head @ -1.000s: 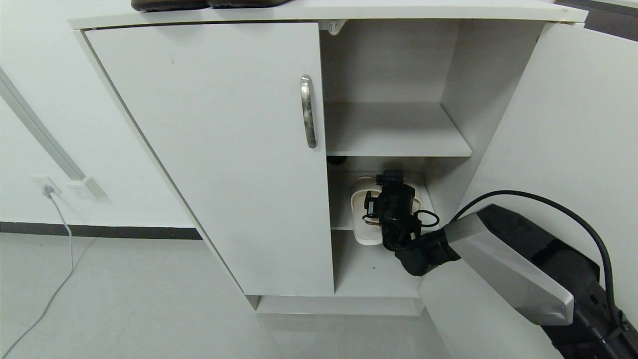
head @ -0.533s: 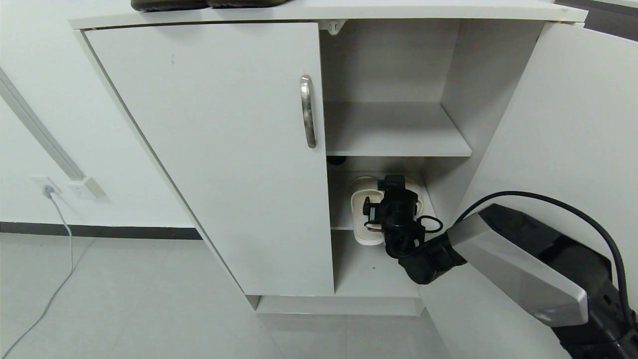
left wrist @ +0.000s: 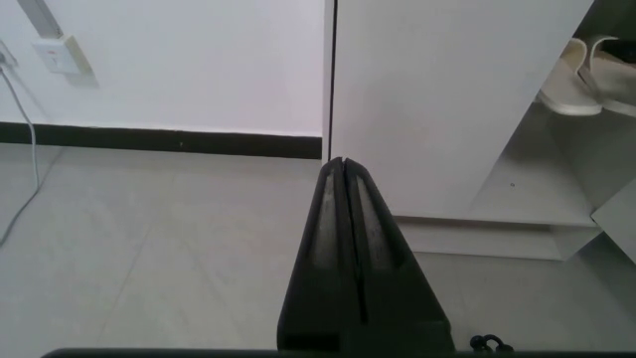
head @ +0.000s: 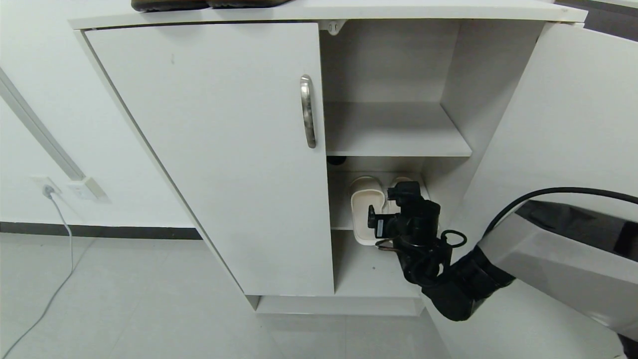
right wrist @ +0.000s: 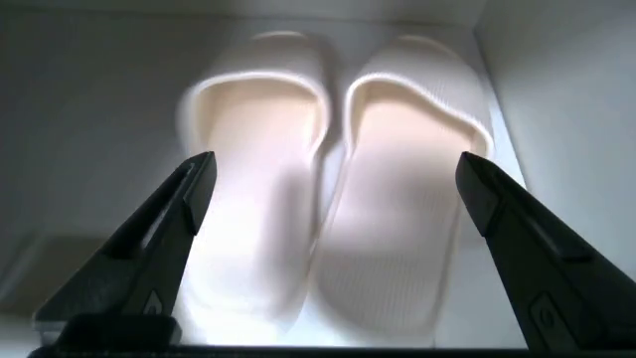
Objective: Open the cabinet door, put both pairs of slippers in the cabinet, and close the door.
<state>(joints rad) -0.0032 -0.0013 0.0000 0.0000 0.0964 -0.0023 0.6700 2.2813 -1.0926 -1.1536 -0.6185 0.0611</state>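
A pair of white slippers (head: 365,209) (right wrist: 397,229) lies side by side on the cabinet's lower shelf, behind the open right door (head: 563,114). My right gripper (head: 400,195) (right wrist: 335,169) hovers just in front of them, open, with nothing between its fingers. A dark pair of slippers (head: 199,4) rests on the cabinet top (head: 423,9). The left door (head: 219,149) is closed. My left gripper (left wrist: 340,167) is shut and empty, low over the floor in front of the cabinet, and the white slippers (left wrist: 586,80) show beyond it.
The shelf above (head: 394,129) and the bottom compartment (head: 369,269) hold nothing. A metal handle (head: 308,110) runs down the closed door's edge. A wall socket with a cable (head: 48,192) is at the left, above tiled floor (head: 124,309).
My right arm has drawn back out of the cabinet, down and to the right. The white slippers stay on the shelf, more of them now uncovered.
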